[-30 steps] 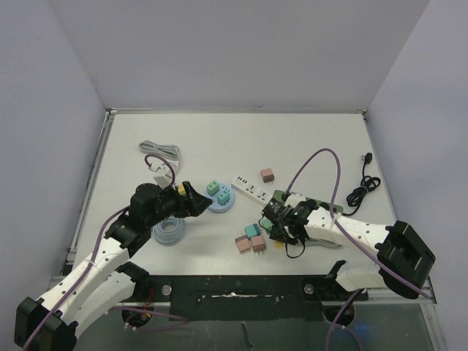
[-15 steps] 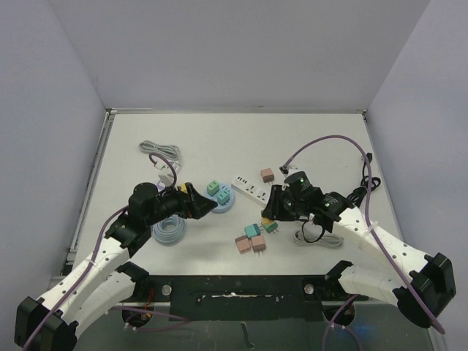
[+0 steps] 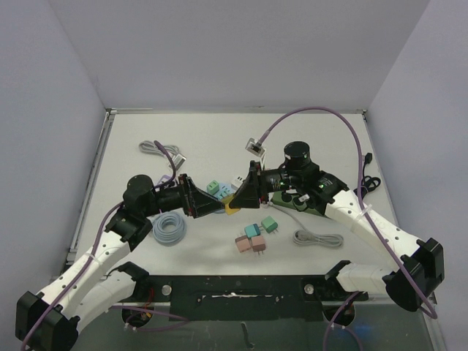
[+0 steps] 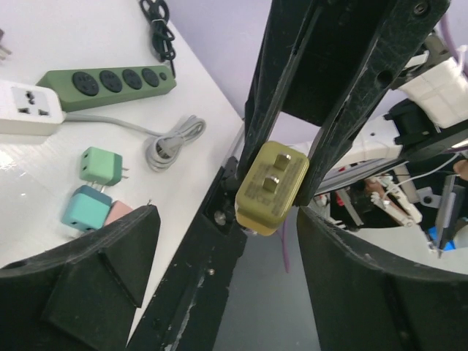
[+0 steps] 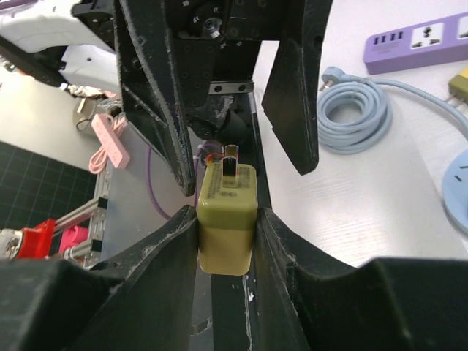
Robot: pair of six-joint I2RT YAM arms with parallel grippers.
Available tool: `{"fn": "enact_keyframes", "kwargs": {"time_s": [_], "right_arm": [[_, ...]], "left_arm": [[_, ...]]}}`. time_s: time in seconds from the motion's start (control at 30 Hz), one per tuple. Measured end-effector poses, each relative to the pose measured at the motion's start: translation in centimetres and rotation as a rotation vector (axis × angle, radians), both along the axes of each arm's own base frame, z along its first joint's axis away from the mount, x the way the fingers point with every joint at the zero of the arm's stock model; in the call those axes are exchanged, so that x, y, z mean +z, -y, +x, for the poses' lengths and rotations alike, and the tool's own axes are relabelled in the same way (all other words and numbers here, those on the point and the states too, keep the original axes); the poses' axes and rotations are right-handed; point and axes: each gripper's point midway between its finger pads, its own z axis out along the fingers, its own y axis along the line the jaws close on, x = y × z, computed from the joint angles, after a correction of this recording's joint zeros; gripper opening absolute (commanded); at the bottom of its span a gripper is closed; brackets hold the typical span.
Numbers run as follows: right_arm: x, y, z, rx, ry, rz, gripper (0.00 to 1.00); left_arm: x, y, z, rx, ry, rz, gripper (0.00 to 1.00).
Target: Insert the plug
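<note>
A yellow plug (image 5: 228,219) with two flat prongs is clamped between my right gripper's (image 5: 228,230) fingers, prongs pointing away from the wrist. In the top view the right gripper (image 3: 235,199) holds the plug (image 3: 231,208) above the table's middle. My left gripper (image 3: 212,202) faces it tip to tip, open and empty. In the left wrist view the plug (image 4: 272,186) hangs just beyond my open left gripper (image 4: 227,285), not between its fingers. A green power strip (image 4: 106,86) and a white power strip (image 4: 29,110) lie on the table.
Green (image 3: 269,224), teal (image 3: 254,231) and pink (image 3: 248,243) adapters lie near the front. A grey cable (image 3: 318,238), a light-blue coiled cable (image 3: 168,228) and a black cable (image 3: 365,179) lie around. A purple strip (image 5: 417,40) shows in the right wrist view.
</note>
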Motion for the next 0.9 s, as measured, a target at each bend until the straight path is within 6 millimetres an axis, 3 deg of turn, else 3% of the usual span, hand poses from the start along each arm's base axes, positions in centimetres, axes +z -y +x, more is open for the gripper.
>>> {"fn": "enact_keyframes", "kwargs": {"time_s": [0.33, 0.47, 0.77, 0.9], "right_arm": [[0.9, -0.5, -0.9, 0.107, 0.002, 0.044, 0.25], [0.8, -0.5, -1.0, 0.118, -0.001, 0.046, 0.25], [1.3, -0.7, -1.3, 0.144, -0.021, 0.067, 0.28], [1.8, -0.9, -1.2, 0.14, -0.031, 0.081, 0.34]], "left_arm": [[2.4, 0.6, -0.5, -0.051, 0.004, -0.095, 0.41], [2.8, 0.7, -0.8, -0.08, 0.0, -0.111, 0.39], [3.5, 0.7, -1.9, -0.143, 0.029, -0.144, 0.24], [3.8, 0.7, -1.8, -0.146, 0.044, -0.157, 0.19]]}}
